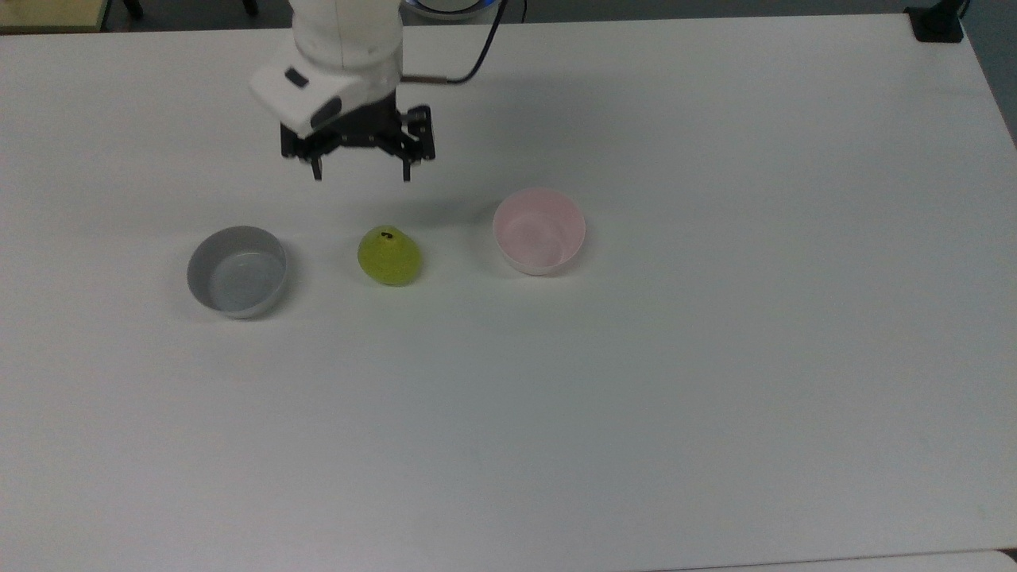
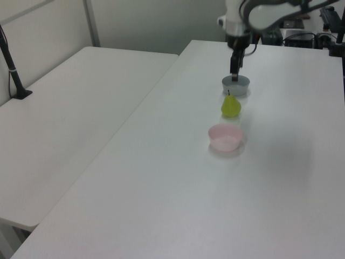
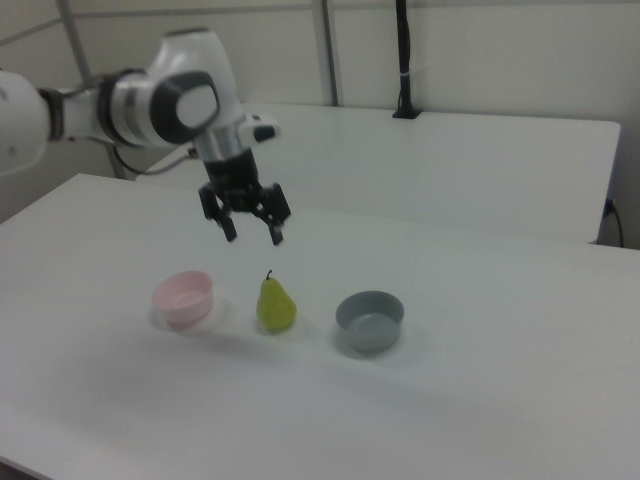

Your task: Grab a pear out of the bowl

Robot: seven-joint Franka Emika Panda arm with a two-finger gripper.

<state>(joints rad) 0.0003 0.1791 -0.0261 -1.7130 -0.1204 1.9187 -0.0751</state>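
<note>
Gripper (image 1: 361,173) hanging in the air above the white table (image 1: 715,357), fingers spread wide, nothing between them; same spread seen in the right view (image 3: 252,234). Fingertips (image 1: 317,172) pointing down, well clear of the tabletop. White wrist housing directly above the fingers, black cable trailing off behind it.

Directly below the gripper, apart from it: the pear (image 1: 388,256), yellow-green, upright on the bare table, dark stub stem on top. Right view puts the pear (image 3: 275,304) straight under the open fingers with a clear gap of air between. Left view shows the pear (image 2: 230,106) standing nearer the camera than the gripper (image 2: 234,69).

To one side of the pear, toward the top view's right: the pale pink bowl (image 1: 539,231), holding nothing, near the pear but not touching. Pear outside it, on the table surface.

To the other side, toward the top view's left: grey bowl (image 1: 237,271), also holding nothing, similar in size. Pear between the two bowls, roughly in line with them. In the left view the gripper overlaps the grey bowl (image 2: 235,85) at the far end of that line.

Second white table (image 3: 480,160) beyond, with a black pole (image 3: 403,60) standing on it.
</note>
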